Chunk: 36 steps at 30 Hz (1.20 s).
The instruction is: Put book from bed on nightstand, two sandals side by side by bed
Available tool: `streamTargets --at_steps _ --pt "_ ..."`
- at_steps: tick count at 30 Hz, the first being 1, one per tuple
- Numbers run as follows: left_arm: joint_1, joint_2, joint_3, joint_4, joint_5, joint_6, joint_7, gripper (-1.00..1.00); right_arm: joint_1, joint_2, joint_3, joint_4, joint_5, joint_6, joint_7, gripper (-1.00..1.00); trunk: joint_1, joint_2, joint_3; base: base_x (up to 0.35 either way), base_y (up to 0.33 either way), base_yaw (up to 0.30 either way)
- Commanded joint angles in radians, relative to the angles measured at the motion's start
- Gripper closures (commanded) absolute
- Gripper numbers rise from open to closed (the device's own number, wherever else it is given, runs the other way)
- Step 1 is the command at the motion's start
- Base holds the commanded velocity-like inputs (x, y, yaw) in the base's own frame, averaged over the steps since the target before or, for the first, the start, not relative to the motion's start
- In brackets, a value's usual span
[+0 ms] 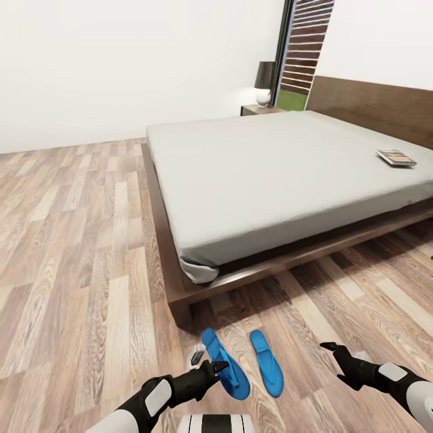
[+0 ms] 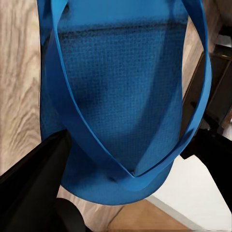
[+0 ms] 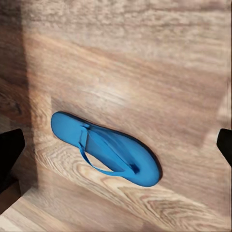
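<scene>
1. Left gripper (image 1: 218, 365) sits low at the near edge of the head view, jaws clenched on the left sandal (image 1: 225, 363); in the left wrist view the sandal strap (image 2: 145, 96) and sole are right against the dark finger (image 2: 34, 179).
2. Whether this sandal is flat on the floor (image 1: 78, 288) or slightly lifted, cannot tell.
3. Right gripper (image 1: 337, 355) hovers to the right, jaws released and holding nothing; its wrist view looks down on the other sandal (image 3: 104, 150) lying flat on the planks.
4. That second sandal (image 1: 266, 362) is just beside the held one, near the bed corner (image 1: 180, 313), the two toes angled a bit toward each other.
5. Step in hand, as I judge it: set the held sandal parallel to its mate, close but not overlapping, toes away from the bed (image 1: 270, 174); lower flat before letting go so it doesn't flip.
6. Book (image 1: 396, 157) lies on the mattress far right, near the headboard (image 1: 373, 105); not yet moved.
7. Nightstand (image 1: 260, 110) with lamp (image 1: 264, 83) stands at the far side of the bed.
8. Hard to make out: book lettering too small; small grey object (image 1: 196, 358) by the held sandal unclear; nightstand mostly cut off by the mattress.
</scene>
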Motion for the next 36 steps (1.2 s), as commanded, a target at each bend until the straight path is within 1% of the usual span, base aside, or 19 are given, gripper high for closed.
streamTargets --at_steps 1,10,15,17,19,20,21,24,26,27,29,32,36 --pt "0.000 0.000 0.008 -0.001 -0.001 0.009 -0.002 1.00 -0.002 0.000 0.008 0.004 -0.005 0.002 0.008 -1.00 0.000 0.000 -0.001 0.000 0.000 -0.236" --pt "0.000 0.000 0.008 -0.001 -0.001 0.007 0.002 1.00 -0.002 0.000 0.007 0.004 -0.007 0.003 0.012 -1.00 0.000 0.000 -0.001 0.000 0.000 -0.222" --pt "0.000 0.000 0.007 -0.005 -0.001 0.005 0.004 1.00 -0.002 -0.001 0.006 0.004 -0.009 0.006 0.030 -1.00 0.000 0.000 -0.001 0.000 0.000 -0.059" --pt "0.000 0.000 0.007 -0.007 -0.002 0.004 0.005 1.00 -0.002 -0.001 0.006 0.004 -0.008 0.006 0.062 -1.00 0.000 0.000 -0.001 0.000 0.000 -0.015" --pt "0.000 0.000 0.006 -0.013 -0.002 0.004 0.006 1.00 -0.002 -0.003 0.007 0.004 -0.005 0.000 0.153 -1.00 0.000 0.000 -0.001 0.000 0.000 -0.006" --pt "0.000 0.000 0.006 -0.014 -0.002 0.004 0.006 1.00 -0.001 -0.004 0.007 0.004 -0.004 -0.003 0.172 -1.00 0.000 0.000 -0.001 0.000 0.000 -0.004" --pt "0.000 0.000 0.006 -0.018 -0.003 0.004 0.007 1.00 0.000 -0.008 0.007 0.004 -0.003 -0.010 0.208 -1.00 0.000 0.000 -0.001 0.000 0.000 -0.002" --pt "0.000 0.000 0.006 -0.024 -0.003 0.004 0.015 1.00 0.004 -0.019 0.008 0.004 -0.002 -0.025 0.258 -1.00 0.000 0.000 -0.001 0.000 0.000 -0.002" --pt "0.000 0.000 0.006 -0.042 -0.002 0.004 0.045 1.00 0.012 -0.030 0.008 0.004 0.000 -0.037 0.323 -1.00 0.000 0.000 -0.001 0.000 0.000 0.000" --pt "0.000 0.000 0.006 -0.049 -0.002 0.004 0.055 1.00 0.013 -0.032 0.008 0.004 0.000 -0.039 0.339 -1.00 0.000 0.000 -0.001 0.000 0.000 0.000" --pt "0.000 0.000 0.006 -0.077 -0.001 0.006 0.094 1.00 0.017 -0.036 0.009 0.004 0.001 -0.045 0.396 -1.00 0.000 0.000 -0.001 0.000 0.000 0.000" --pt "-0.001 0.000 0.005 -0.094 -0.001 0.006 0.126 1.00 0.021 -0.038 0.009 0.004 0.001 -0.047 0.431 -1.00 0.000 0.000 -0.001 0.000 0.000 0.000" --pt "-0.001 0.000 0.005 -0.103 -0.001 0.008 0.154 1.00 0.027 -0.045 0.008 0.004 -0.002 -0.047 0.452 -1.00 0.000 0.000 -0.001 0.000 0.000 0.000"
